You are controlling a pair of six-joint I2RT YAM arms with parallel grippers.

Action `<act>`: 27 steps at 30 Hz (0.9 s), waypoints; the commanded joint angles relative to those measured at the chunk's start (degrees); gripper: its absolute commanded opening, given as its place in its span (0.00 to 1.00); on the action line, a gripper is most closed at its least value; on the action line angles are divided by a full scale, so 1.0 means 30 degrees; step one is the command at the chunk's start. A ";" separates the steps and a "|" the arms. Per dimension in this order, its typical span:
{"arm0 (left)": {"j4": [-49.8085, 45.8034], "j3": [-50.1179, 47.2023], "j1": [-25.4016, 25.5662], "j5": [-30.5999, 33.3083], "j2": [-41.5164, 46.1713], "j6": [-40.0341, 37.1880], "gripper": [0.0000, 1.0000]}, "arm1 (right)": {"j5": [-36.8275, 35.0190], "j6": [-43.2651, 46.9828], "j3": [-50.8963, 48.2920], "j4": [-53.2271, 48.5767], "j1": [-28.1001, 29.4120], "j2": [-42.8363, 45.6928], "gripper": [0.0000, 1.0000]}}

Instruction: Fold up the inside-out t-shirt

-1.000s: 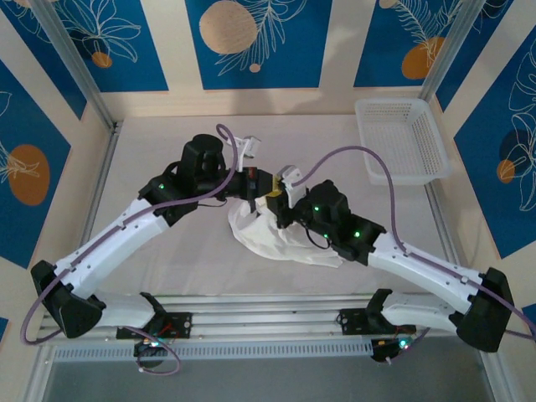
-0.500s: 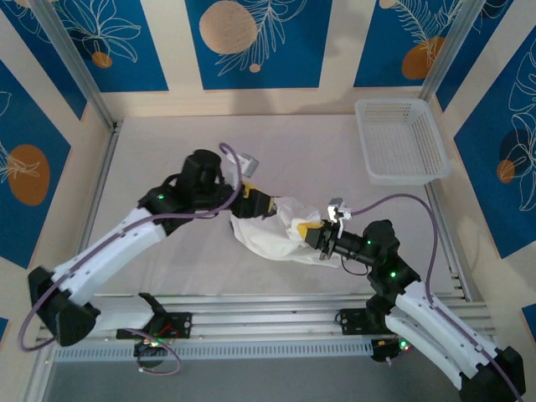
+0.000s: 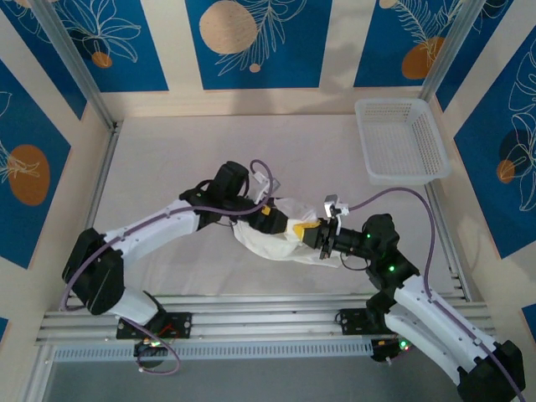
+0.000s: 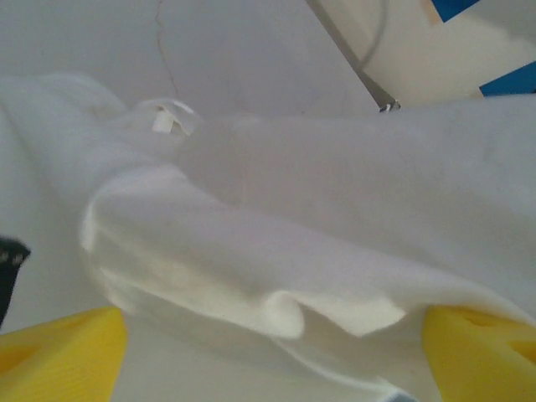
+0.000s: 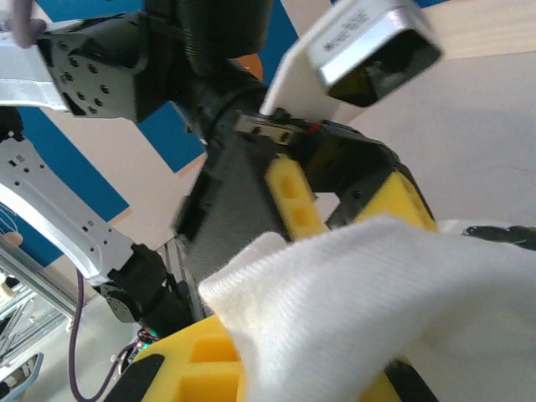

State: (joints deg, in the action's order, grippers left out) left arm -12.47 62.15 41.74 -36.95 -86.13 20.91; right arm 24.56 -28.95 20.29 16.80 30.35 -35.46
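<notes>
- A white basket (image 3: 402,138) sits at the far right corner of the tabletop (image 3: 167,159). The crumpled t-shirt (image 3: 270,241) lies well apart from it, nearer and to its left.
- Left wrist view: the left fingers (image 4: 63,352) are spread wide with a loose fold between them, ungripped. What may be a tag (image 4: 165,117) lies beyond.
- Right wrist view: the right fingers (image 5: 188,373) are closed, pinching cloth at the shirt's basket-side edge.
- Both arms reach in well above the table, elbows out, and meet over the shirt.
</notes>
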 commanded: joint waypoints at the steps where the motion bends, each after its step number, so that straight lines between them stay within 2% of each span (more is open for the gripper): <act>1: 0.0540 0.1020 -0.0114 0.0347 -0.0961 0.0355 0.74 | 0.0763 -0.0397 0.0589 0.1216 0.0050 -0.0041 0.00; 3: 0.0436 0.1230 -0.0115 0.1151 -0.1312 0.0589 0.65 | 0.0828 -0.0472 0.0589 0.1442 0.0079 -0.0070 0.00; 5: 0.0967 0.1253 -0.0142 0.1364 -0.1411 0.1221 0.52 | 0.0910 -0.0556 0.0589 0.1466 0.0079 -0.0100 0.00; 6: 0.1407 0.1238 -0.0170 0.1201 -0.1397 0.1656 0.42 | 0.0879 -0.0560 0.0614 0.1242 0.0079 -0.0154 0.00; 8: 0.2489 0.1103 -0.0241 0.0923 -0.1038 0.2642 0.11 | 0.0815 -0.0359 0.0677 0.0660 0.0079 -0.0218 0.00; 9: 0.3350 0.0852 -0.0379 0.0824 -0.0662 0.3430 0.00 | 0.0821 -0.0337 0.0649 0.0461 0.0079 -0.0235 0.00; 12: 0.5640 0.0146 -0.1345 0.0452 0.1079 0.5972 0.00 | 0.0373 -0.0257 0.0368 0.0034 0.0079 -0.0069 0.00; 14: 0.6014 0.0011 -0.2217 0.0617 0.2570 0.7194 0.00 | -0.0139 -0.0039 -0.0025 -0.0354 0.0079 0.0249 0.00; 16: 0.5106 0.0433 -0.3051 0.0964 0.4182 0.7375 0.00 | -0.1075 0.0093 -0.0840 -0.0647 0.0079 0.0760 0.02; 19: 0.2231 0.1993 -0.3424 0.1355 0.5584 0.6087 0.00 | -0.2642 0.0197 -0.1570 -0.1480 0.0137 0.1450 0.17; 20: 0.1229 0.2526 -0.3431 0.1326 0.5719 0.5567 0.00 | -0.2947 0.0216 -0.1579 -0.1705 0.0192 0.1611 0.20; 22: -0.0276 0.3100 -0.3442 0.1277 0.5926 0.4716 0.00 | -0.3016 0.0476 -0.1470 -0.1872 0.0226 0.1897 0.07; 23: -0.0755 0.3097 -0.3422 0.1409 0.6021 0.4563 0.00 | -0.3191 0.0430 -0.1391 -0.1856 0.0226 0.1960 0.07; 24: -0.1048 0.2908 -0.3409 0.1507 0.6174 0.4436 0.00 | -0.3473 0.0422 -0.1255 -0.1972 0.0228 0.2021 0.11; 27: -0.1400 0.2141 -0.3369 0.1602 0.6466 0.4335 0.00 | -0.4310 0.0934 -0.0319 -0.2907 0.0349 0.2240 0.45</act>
State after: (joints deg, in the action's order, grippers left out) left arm -11.22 70.30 31.77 -33.08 -66.43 35.97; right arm 15.20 -28.05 16.47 10.63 30.76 -29.91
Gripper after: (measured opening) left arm 0.042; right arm 0.386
